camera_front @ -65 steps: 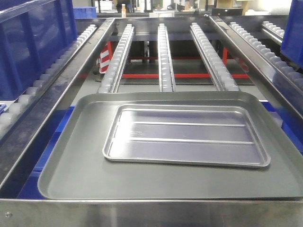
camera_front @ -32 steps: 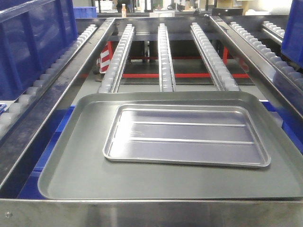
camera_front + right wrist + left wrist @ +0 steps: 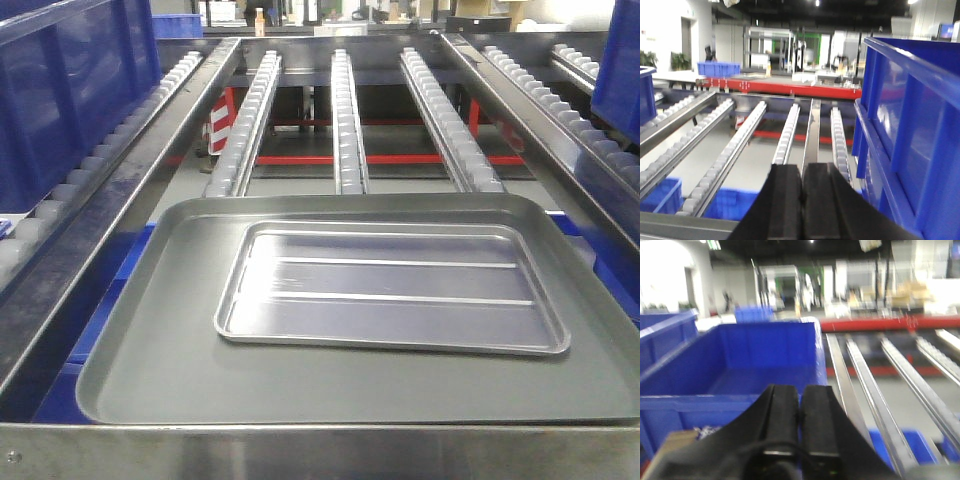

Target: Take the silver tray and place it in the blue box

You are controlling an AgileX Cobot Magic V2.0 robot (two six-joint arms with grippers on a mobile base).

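Observation:
The silver tray is small and shiny with two long ridges. It lies flat inside a larger matte grey tray at the near end of the roller lanes. A large blue box with ribbed sides stands on the left rollers and also shows in the left wrist view. Another blue box stands at the right. My left gripper is shut and empty, facing the left box. My right gripper is shut and empty, above the rollers. Neither gripper shows in the front view.
Rows of grey rollers on metal rails run away from the trays, with open gaps and a red frame below. Lower blue bins sit under the rails. A steel front edge borders the grey tray.
The front view has shifted very slightly. The silver tray still lies in the grey tray in the same place.

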